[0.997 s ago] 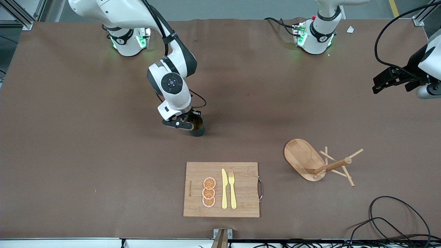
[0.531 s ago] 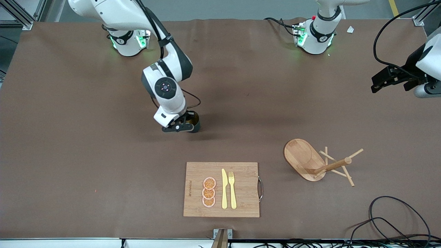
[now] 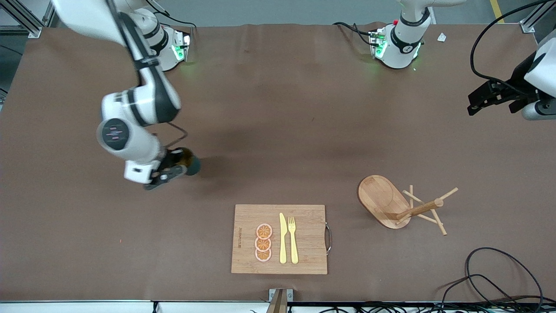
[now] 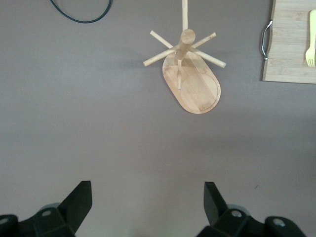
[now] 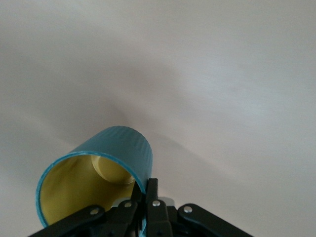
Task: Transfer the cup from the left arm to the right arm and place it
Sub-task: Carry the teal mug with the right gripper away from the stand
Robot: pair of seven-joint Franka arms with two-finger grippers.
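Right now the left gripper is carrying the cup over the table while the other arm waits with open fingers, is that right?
Not quite. The front view shows the right gripper, not the left, shut on the cup and carrying it over the table. The left gripper is the one waiting with open fingers, empty.

Both arms have white shells with dark grey joints, and green lights glow at the bases. The right gripper [image 3: 167, 171] and left gripper [image 4: 147, 205] are black (with small silver screws, it seems).
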